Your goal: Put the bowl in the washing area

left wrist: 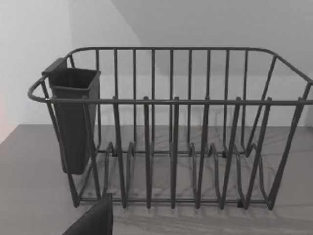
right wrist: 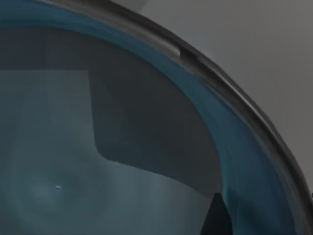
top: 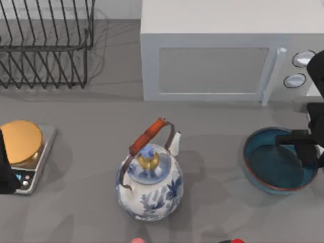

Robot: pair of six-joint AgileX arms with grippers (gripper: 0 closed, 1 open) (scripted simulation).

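Bowl, one: deep blue, reddish-brown rim, at the right edge of the top view, below the microwave's control end. My right gripper sits over the bowl's right half, dark fingers reaching across the rim toward the inside; I cannot tell whether they are spread or closed. The right wrist view looks close into the bowl's blue inner wall. Teapot, one: blue-and-white, lower centre. Scale, one, with golden disc: left edge. My left arm is parked beside it. Dish rack, one: upper left. Microwave, one: upper right.
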